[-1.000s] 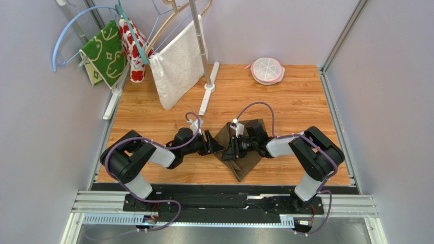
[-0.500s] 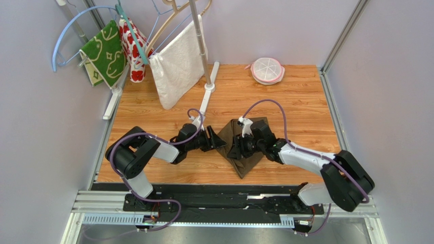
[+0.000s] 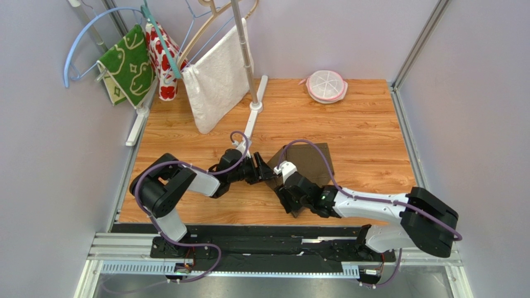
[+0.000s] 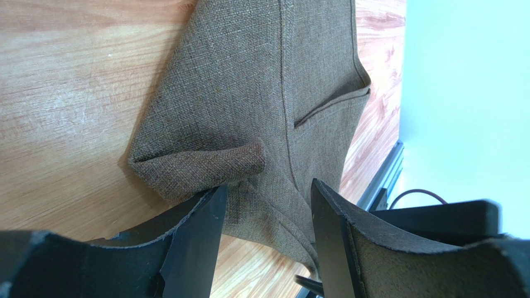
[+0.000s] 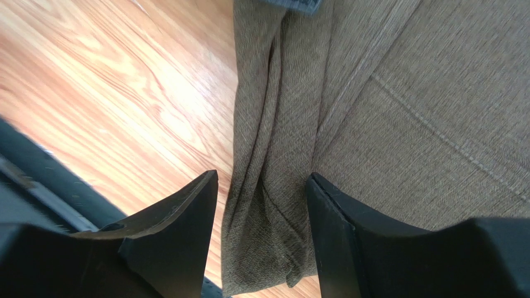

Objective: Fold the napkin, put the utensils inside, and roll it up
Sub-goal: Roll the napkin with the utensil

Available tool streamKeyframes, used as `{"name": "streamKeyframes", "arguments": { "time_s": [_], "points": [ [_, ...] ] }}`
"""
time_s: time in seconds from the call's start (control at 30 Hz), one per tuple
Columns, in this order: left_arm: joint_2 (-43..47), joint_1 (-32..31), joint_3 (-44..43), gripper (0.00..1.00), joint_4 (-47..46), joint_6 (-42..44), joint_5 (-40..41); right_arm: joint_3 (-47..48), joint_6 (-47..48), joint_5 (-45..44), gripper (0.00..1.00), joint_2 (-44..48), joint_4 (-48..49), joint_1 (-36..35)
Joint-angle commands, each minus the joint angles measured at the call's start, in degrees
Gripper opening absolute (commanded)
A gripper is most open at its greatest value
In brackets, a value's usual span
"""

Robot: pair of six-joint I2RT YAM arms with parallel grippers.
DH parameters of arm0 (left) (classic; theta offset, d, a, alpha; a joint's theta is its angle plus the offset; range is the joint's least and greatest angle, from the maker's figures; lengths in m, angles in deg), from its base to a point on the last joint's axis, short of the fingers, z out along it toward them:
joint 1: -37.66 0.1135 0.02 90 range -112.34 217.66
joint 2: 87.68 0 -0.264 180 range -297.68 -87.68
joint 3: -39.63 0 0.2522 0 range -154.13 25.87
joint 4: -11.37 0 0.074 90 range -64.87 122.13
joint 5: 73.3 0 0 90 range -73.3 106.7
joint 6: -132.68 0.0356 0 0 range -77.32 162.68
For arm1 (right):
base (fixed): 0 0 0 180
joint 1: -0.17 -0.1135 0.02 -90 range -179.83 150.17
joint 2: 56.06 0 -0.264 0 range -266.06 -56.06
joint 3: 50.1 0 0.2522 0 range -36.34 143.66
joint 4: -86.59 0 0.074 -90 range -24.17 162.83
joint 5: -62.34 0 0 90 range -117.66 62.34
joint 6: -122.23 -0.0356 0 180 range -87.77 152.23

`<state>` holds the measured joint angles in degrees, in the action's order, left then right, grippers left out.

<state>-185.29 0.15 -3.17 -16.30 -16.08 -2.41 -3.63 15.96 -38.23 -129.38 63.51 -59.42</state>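
Note:
The dark brown napkin [image 3: 309,162] lies folded and bunched on the wooden table, with a pointed end toward the near edge. My left gripper [image 3: 269,174] is at its left corner. In the left wrist view the gripper [image 4: 267,208] is open with the napkin [image 4: 261,93] between the fingers [image 4: 193,242], and a curled corner lies by the left one. My right gripper [image 3: 292,200] is low over the napkin's near end. In the right wrist view it [image 5: 261,192] is open and straddles the napkin's bunched edge [image 5: 274,161]. The orange utensils are not in view.
A pink and white round dish [image 3: 326,85] sits at the far edge. A rack's white base [image 3: 255,112] stands at the far left, with a white towel [image 3: 218,77], a green patterned cloth [image 3: 127,62] and a red patterned cloth [image 3: 163,59] hanging from it.
My right arm has stretched out low and its gripper has moved from over the napkin's middle to its near end. The napkin's far part now shows flat. My left gripper has barely moved.

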Motion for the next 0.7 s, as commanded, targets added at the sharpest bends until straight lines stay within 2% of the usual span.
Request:
{"name": "streamKeyframes", "arguments": {
  "time_s": [0.0, 0.1, 0.2, 0.23, 0.33, 0.4, 0.5, 0.67],
  "points": [
    [-0.2, -0.2, -0.8, 0.62, 4.6, 0.8, 0.7, 2.4, 2.1, -9.7, 0.57, -3.7, -0.3, -3.3],
    [-0.3, -0.3, -0.9, 0.62, 4.8, 0.8, 0.5, 3.1, 2.1, -11.0, 0.51, -5.5, 0.0, -4.7],
    [-0.1, -0.2, -1.1, 0.62, 5.2, 1.0, 0.5, 3.8, 1.3, -13.0, 0.33, -6.7, -1.0, -5.8],
    [0.0, -0.3, -1.2, 0.63, 5.5, 1.1, 0.6, 3.9, 1.2, -12.8, 0.21, -6.7, -1.5, -5.9],
    [1.9, -0.2, -1.1, 0.65, 5.7, 1.7, 0.4, 3.2, 0.4, -10.4, 0.06, -5.4, -1.4, -5.8],
    [3.6, -0.2, -0.8, 0.67, 6.1, 2.6, 0.5, 2.0, -0.2, -6.2, 0.01, -4.8, -0.9, -5.4],
    [8.4, -0.1, -0.6, 0.69, 9.0, 4.8, 1.1, -0.3, -0.9, 1.3, 0.0, -3.6, 1.8, -4.0],
    [19.1, -0.1, -1.0, 0.72, 20.9, 11.4, 5.8, -3.3, -3.5, 12.6, 0.0, -2.0, 7.5, -0.9]
  ]
}}
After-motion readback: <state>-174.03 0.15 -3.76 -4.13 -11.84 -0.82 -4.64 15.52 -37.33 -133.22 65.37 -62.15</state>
